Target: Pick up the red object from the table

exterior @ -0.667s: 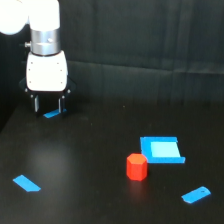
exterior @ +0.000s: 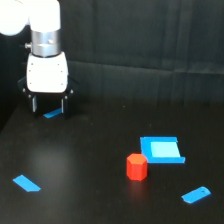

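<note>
A small flat blue piece (exterior: 196,194) is lying nearest, at the exterior view's right. Another flat blue piece (exterior: 26,183) is lying near the front on the exterior view's left. The red object (exterior: 136,166) is sitting upright on the black table (exterior: 90,170), a bit right of the middle. Nothing is holding it. A bigger blue square piece (exterior: 160,149) is lying just behind it, close by. Far back on the left, the claw (exterior: 48,106) is hanging low, well apart from the red block. Its fingers are standing apart, holding nothing. A little blue piece (exterior: 52,114) is peeking out between them.
</note>
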Robot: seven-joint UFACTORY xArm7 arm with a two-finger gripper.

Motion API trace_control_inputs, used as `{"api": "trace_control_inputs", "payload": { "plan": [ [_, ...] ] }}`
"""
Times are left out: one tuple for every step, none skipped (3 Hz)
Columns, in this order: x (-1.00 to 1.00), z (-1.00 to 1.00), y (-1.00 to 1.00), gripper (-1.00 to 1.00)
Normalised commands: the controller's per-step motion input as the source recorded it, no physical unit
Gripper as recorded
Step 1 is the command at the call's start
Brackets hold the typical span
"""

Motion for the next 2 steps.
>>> {"api": "trace_control_inputs", "payload": {
  "plan": [
    [0.88,-0.18,-0.91,1.0],
    [0.92,-0.16,-0.65,1.0]
  ]
}}
